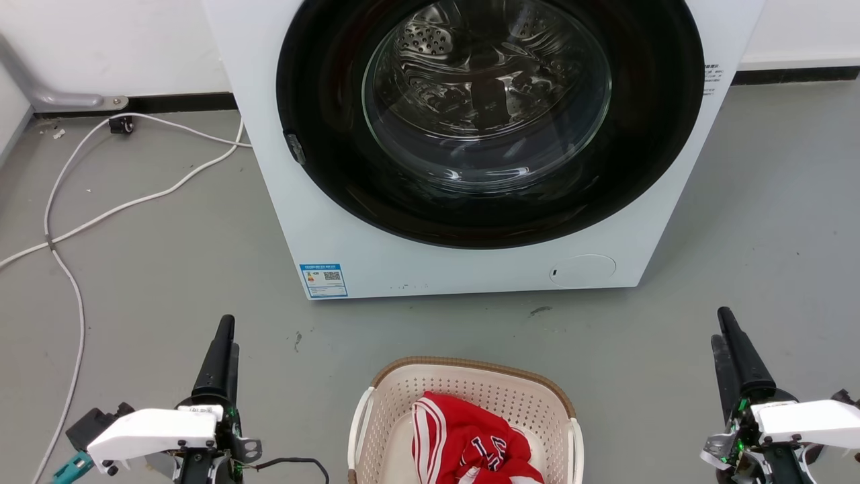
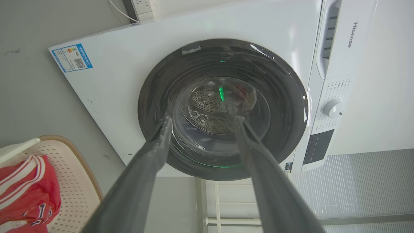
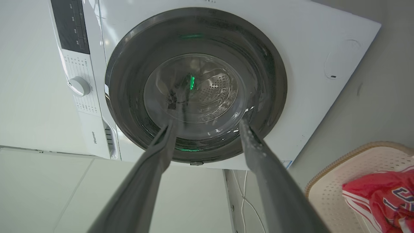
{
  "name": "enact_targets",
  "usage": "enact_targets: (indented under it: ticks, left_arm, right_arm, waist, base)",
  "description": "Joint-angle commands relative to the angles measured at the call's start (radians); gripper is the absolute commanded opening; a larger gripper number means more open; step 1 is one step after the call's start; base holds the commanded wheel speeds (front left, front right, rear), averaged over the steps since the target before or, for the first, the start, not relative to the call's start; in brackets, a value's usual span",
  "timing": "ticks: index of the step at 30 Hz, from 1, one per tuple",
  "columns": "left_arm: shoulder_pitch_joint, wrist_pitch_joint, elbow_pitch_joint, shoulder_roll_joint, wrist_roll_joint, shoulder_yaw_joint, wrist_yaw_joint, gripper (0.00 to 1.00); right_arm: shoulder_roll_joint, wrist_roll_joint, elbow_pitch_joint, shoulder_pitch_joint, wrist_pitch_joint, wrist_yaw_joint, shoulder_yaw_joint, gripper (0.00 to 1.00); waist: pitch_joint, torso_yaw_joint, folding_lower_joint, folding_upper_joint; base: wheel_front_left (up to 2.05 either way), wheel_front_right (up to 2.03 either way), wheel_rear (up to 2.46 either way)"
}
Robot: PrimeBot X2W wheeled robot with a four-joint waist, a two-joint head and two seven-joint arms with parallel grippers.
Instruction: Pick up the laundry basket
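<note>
Grey floor, scuffed, evenly lit. White wall behind, black baseboard along its foot. White front-loading washing machine against wall, round dark door shut. White cables trail across floor at left.

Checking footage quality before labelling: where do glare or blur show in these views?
Head view: sharp, with reflections on the washer door. Left wrist view: the tool's fingers blur near the lens; a green glint sits on the glass. Right wrist view: same blur and glint.

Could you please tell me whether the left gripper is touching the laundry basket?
Apart. The head view shows a plain stretch of grey floor between the left gripper and the laundry basket.
</note>
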Motion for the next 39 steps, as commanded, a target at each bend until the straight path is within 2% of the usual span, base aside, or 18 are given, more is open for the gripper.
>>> enact_targets:
  ticks: [1,7,8,11,12,39]
  left_arm:
    - [-0.005,-0.015,-0.038,0.003,0.061,0.001,0.008,1.00]
    - [0.005,-0.042,-0.074,0.004,0.191,-0.015,0.036,1.00]
    - [0.017,-0.063,-0.097,0.004,0.296,-0.032,0.055,1.00]
    - [0.023,-0.075,-0.107,0.004,0.358,-0.040,0.064,1.00]
    - [0.028,-0.086,-0.118,0.004,0.414,-0.046,0.073,1.00]
    - [0.070,-0.173,-0.178,0.005,0.811,-0.096,0.096,1.00]
  right_arm:
    - [-0.003,-0.070,-0.038,-0.007,-0.016,0.000,0.003,1.00]
    - [-0.003,-0.220,-0.084,0.005,-0.043,0.000,0.021,1.00]
    - [-0.003,-0.357,-0.114,0.017,-0.064,0.000,0.043,1.00]
    - [-0.003,-0.439,-0.129,0.023,-0.076,0.000,0.056,1.00]
    - [-0.003,-0.510,-0.141,0.030,-0.088,0.000,0.064,1.00]
    - [-0.003,-0.962,-0.197,0.072,-0.175,0.000,0.094,1.00]
  waist:
    - [0.001,0.000,0.0000,0.0000]
    - [0.002,-0.001,0.0000,0.0000]
    - [0.003,-0.001,0.0000,0.0000]
    - [0.003,-0.001,0.0000,0.0000]
    - [0.003,-0.001,0.0000,0.0000]
    - [0.003,0.000,0.0000,0.0000]
  base:
    - [0.00,0.00,0.00]
    - [0.00,0.00,0.00]
    - [0.00,0.00,0.00]
    - [0.00,0.00,0.00]
    - [0.00,0.00,0.00]
    - [0.00,0.00,0.00]
